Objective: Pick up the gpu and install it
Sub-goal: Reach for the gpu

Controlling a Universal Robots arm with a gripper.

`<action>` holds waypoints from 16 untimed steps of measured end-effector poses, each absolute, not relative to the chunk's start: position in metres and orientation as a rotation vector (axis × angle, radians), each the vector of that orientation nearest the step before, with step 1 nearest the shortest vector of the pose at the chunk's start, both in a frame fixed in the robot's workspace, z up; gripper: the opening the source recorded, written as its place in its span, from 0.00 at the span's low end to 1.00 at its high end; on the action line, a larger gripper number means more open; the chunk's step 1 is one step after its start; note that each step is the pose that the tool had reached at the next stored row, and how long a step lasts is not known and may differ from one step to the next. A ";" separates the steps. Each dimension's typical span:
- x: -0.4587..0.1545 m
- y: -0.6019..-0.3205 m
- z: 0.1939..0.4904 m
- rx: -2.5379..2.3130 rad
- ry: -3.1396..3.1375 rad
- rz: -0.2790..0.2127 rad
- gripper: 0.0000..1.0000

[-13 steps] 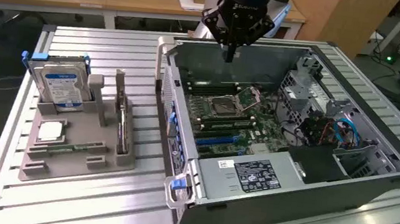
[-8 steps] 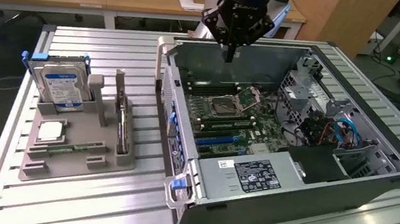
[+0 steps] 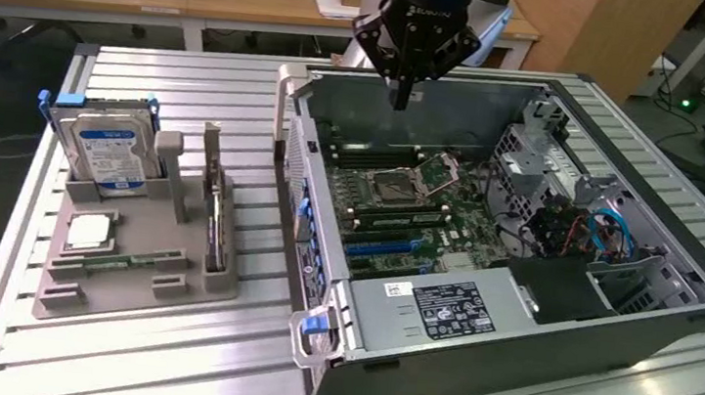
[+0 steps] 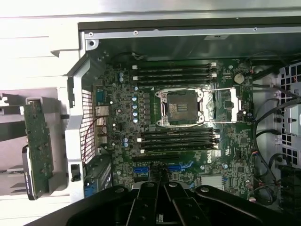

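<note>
Claw [image 3: 401, 93] of black metal hangs closed and empty above the open dark computer case [image 3: 654, 323]. The thin green-and-black gpu [image 3: 215, 220] stands on edge in a grey plastic holder [image 3: 120, 283] beside the case on the ribbed metal surface [image 3: 151, 363].

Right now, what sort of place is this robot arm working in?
Probably a robotics lab or workshop set up for PC assembly: an open computer case lies on a slatted metal table, a gray fixture beside it holds a hard drive, and cluttered desks stand behind.
</note>
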State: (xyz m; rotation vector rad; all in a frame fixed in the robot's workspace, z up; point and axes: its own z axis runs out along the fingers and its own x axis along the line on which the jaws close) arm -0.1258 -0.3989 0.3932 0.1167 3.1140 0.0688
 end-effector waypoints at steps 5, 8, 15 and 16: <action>-0.132 -0.399 0.393 0.117 3.114 0.069 0.11; -0.139 -0.399 0.393 0.117 3.114 0.069 0.11; -0.155 -0.399 0.393 0.116 3.114 0.069 0.11; -0.157 -0.399 0.393 0.117 3.114 0.069 0.11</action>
